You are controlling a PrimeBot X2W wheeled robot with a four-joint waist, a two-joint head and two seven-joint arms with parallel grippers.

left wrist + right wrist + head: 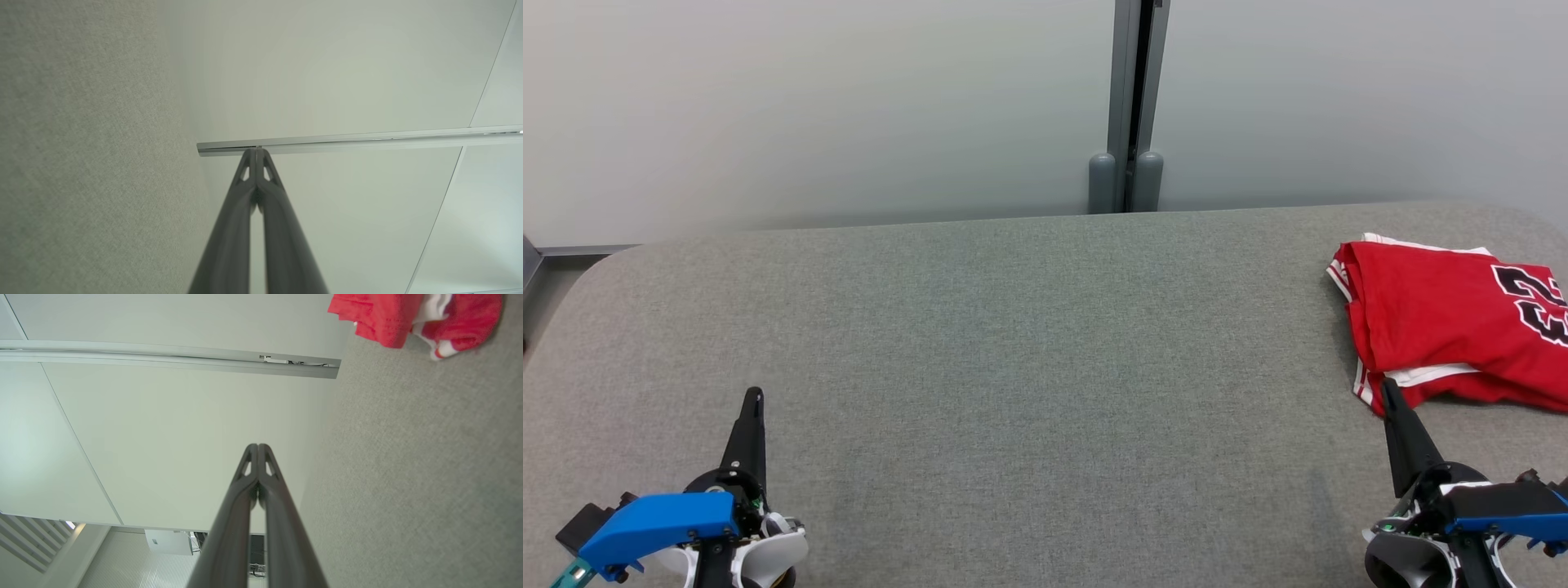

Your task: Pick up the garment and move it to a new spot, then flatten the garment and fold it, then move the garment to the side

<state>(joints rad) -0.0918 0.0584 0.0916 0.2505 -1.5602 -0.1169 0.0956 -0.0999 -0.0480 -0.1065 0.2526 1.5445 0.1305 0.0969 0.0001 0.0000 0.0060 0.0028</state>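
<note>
The folded red garment (pixel 1437 318) lies at 3 o'clock on the grey table (pixel 1013 367). The right gripper (pixel 1388 390), at 5 o'clock, is clenched and empty, near the garment's edge; the left gripper (pixel 755 398), at 7 o'clock, likewise clenched on nothing

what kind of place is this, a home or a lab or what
Most likely an office or lab room, not a home: a grey cloth-covered table stands against pale partition panels joined by a metal post, and a red jersey lies near its right edge.
</note>
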